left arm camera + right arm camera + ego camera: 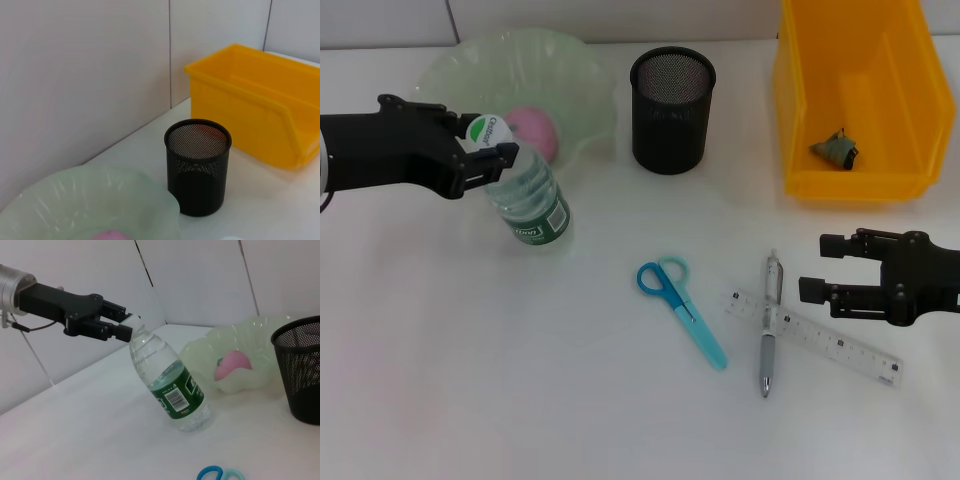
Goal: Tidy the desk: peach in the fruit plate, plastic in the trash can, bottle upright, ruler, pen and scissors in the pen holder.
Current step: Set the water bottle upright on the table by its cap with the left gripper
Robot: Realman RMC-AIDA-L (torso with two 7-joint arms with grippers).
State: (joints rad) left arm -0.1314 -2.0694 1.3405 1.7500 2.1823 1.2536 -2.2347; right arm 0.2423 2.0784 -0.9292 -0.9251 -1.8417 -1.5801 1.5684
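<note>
Desk: white top (470, 400), white wall panels behind.
Bin: yellow (800, 120), at 2 o'clock, crumpled plastic (834, 148) inside.
Plate: pale green (450, 70), at 11 o'clock, holding the peach (535, 132).
Bottle: tilted (528, 205), base on the desk just beside the plate; I judge it light, smooth, slippery, best held at the neck.
Left gripper: mine (490, 155), clenched at its cap.
Right gripper: mine (820, 268), released, at 4 o'clock near the ruler (840, 345).

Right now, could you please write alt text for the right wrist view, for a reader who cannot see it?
The left gripper grips the neck of a tilted bottle whose base rests on the white desk. Behind it, a peach lies in the fruit plate, beside the pen holder.
</note>
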